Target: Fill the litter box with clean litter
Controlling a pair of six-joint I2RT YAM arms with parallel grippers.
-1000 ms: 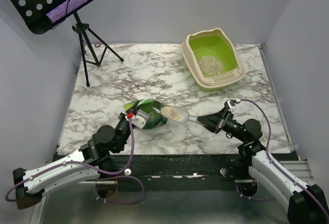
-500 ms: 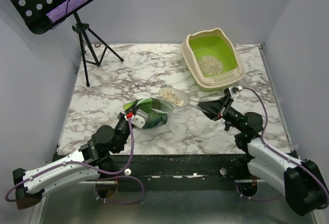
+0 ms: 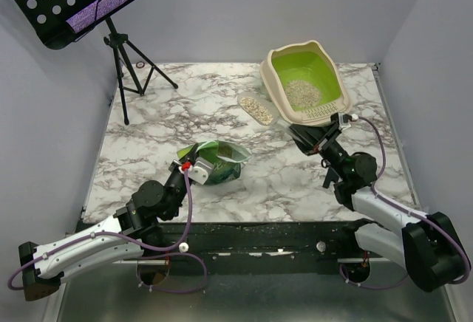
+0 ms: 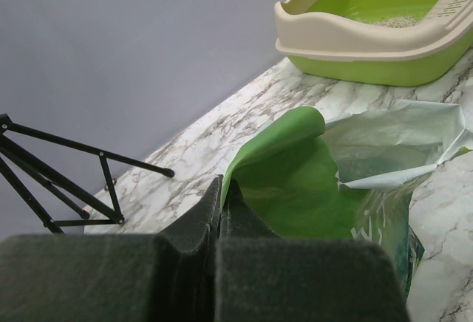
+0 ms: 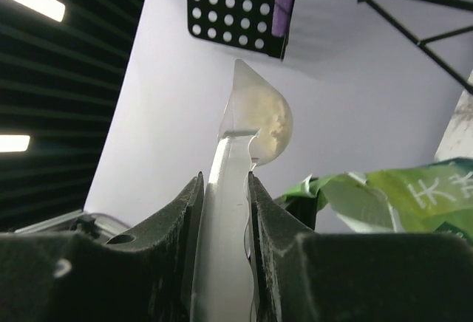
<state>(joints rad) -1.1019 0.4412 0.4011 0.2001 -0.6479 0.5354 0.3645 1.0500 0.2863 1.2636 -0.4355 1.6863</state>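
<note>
The litter box (image 3: 270, 78), beige-rimmed and lime-green inside, stands at the back right with a patch of clean litter (image 3: 301, 93) on its floor. Just left of it a clear plastic scoop (image 3: 256, 109) hangs above the table, loaded with granules, and my right gripper (image 3: 297, 132) is shut on its handle (image 5: 225, 211). In the right wrist view the scoop bowl (image 5: 260, 119) rises above my right gripper (image 5: 224, 182). The green litter bag (image 3: 218, 161) lies at the front centre, mouth open. My left gripper (image 4: 222, 189) is shut on the bag's upper lip (image 4: 288, 167).
A black perforated music stand (image 3: 74, 1) on a tripod (image 3: 129, 71) stands at the back left, its legs on the marble table (image 3: 185, 108). Grey walls close the scene on three sides. The litter box rim (image 4: 347, 38) lies beyond the bag in the left wrist view.
My right arm has carried the loaded scoop from the bag's mouth up and back, to just left of the litter box. The left arm and bag have stayed put.
</note>
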